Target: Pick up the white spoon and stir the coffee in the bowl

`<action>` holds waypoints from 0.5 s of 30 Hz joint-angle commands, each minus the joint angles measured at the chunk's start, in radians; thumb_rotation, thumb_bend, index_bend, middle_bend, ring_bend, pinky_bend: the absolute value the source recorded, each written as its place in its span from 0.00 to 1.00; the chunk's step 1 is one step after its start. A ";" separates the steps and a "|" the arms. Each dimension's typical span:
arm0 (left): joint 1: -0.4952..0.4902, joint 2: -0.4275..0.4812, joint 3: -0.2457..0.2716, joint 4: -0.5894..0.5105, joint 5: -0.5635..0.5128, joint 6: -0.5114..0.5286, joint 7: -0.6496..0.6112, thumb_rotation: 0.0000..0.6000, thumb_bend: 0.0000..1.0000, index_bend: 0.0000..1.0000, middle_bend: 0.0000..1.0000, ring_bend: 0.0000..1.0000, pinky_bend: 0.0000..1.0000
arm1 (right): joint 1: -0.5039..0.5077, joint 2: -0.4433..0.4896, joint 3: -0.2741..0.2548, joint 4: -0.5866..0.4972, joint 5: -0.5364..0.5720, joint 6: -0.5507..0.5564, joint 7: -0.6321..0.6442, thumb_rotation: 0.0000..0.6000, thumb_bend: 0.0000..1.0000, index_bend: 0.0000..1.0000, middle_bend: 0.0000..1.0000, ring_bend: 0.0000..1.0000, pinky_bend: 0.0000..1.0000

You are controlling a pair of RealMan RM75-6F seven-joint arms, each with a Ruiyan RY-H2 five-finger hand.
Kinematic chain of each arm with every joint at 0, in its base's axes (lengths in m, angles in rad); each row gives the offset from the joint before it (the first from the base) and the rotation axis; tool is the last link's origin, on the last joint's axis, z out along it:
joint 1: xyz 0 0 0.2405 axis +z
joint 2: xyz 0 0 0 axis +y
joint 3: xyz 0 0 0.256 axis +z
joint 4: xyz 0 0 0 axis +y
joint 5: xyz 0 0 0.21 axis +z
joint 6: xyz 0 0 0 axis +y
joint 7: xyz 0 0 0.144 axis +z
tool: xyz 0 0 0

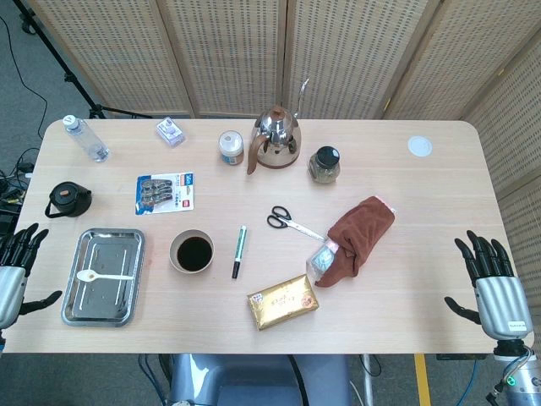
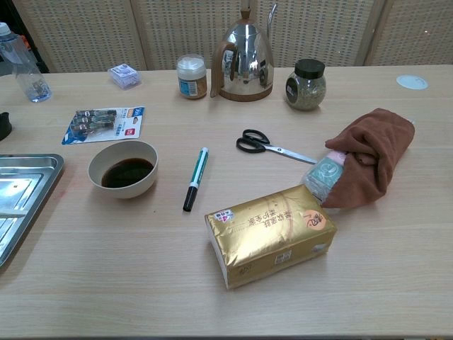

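Note:
The white spoon (image 1: 102, 276) lies in the metal tray (image 1: 126, 250) at the table's front left; in the chest view only the tray's right part shows, with the end of the spoon's handle. The bowl of dark coffee (image 1: 192, 252) (image 2: 123, 168) stands just right of the tray. My left hand (image 1: 15, 272) hangs open off the table's left edge, left of the tray. My right hand (image 1: 492, 283) is open at the table's front right corner, far from spoon and bowl. Neither hand appears in the chest view.
A pen (image 1: 239, 251) lies right of the bowl, with a gold packet (image 1: 283, 301), scissors (image 1: 290, 222) and a brown cloth (image 1: 357, 236) further right. Kettle (image 1: 275, 138), two jars, a water bottle (image 1: 86, 139), a blister pack (image 1: 166, 192) and a black object (image 1: 68, 200) sit behind.

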 commanded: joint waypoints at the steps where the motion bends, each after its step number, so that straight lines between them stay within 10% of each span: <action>1: -0.001 -0.002 0.001 0.001 0.003 0.000 0.006 1.00 0.00 0.00 0.00 0.00 0.00 | 0.000 0.000 0.003 0.001 0.002 0.003 0.000 1.00 0.00 0.00 0.00 0.00 0.00; 10: -0.022 -0.013 0.006 0.003 -0.018 -0.062 -0.008 1.00 0.00 0.02 0.00 0.00 0.00 | -0.005 0.012 -0.002 -0.016 -0.009 0.013 0.014 1.00 0.00 0.00 0.00 0.00 0.00; 15: -0.067 -0.056 0.005 0.039 -0.052 -0.164 -0.011 1.00 0.01 0.26 0.00 0.00 0.00 | -0.010 0.030 -0.002 -0.044 0.001 0.011 0.044 1.00 0.00 0.00 0.00 0.00 0.00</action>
